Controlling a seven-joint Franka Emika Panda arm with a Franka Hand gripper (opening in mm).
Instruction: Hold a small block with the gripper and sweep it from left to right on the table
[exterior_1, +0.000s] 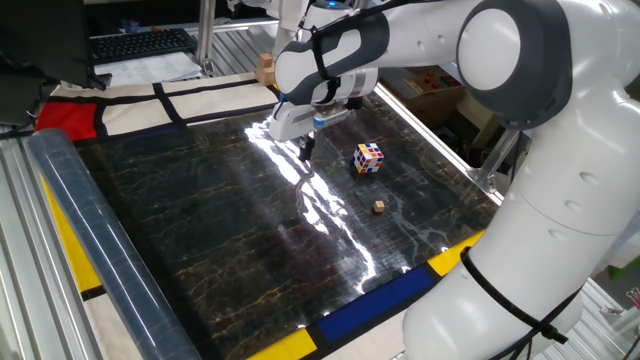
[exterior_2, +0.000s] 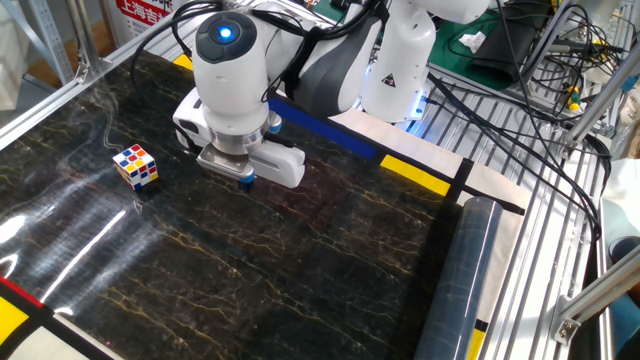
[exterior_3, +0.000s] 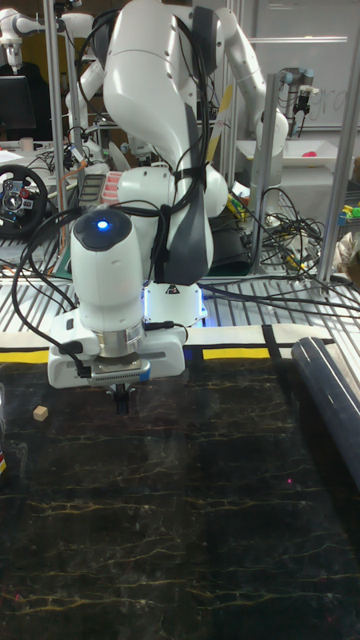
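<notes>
The small block (exterior_1: 379, 206), a tiny tan cube, lies on the black marble table (exterior_1: 220, 240) near its right side, apart from everything else. It also shows at the left of the tall view as the small block (exterior_3: 40, 412). The other fixed view does not show it. My gripper (exterior_1: 306, 150) hangs well above the table, up and left of the block, with the multicoloured puzzle cube (exterior_1: 368, 158) off to the side. The dark fingers are shut together with nothing in them. The gripper (exterior_2: 246, 181) points straight down, as does the gripper (exterior_3: 122, 400).
A larger tan block (exterior_1: 265, 70) stands at the table's far edge behind the arm. A long plastic-wrapped roll (exterior_1: 90, 230) lies along the left border. The puzzle cube (exterior_2: 135, 166) sits right of the wrist. A keyboard (exterior_1: 140, 42) lies beyond the table.
</notes>
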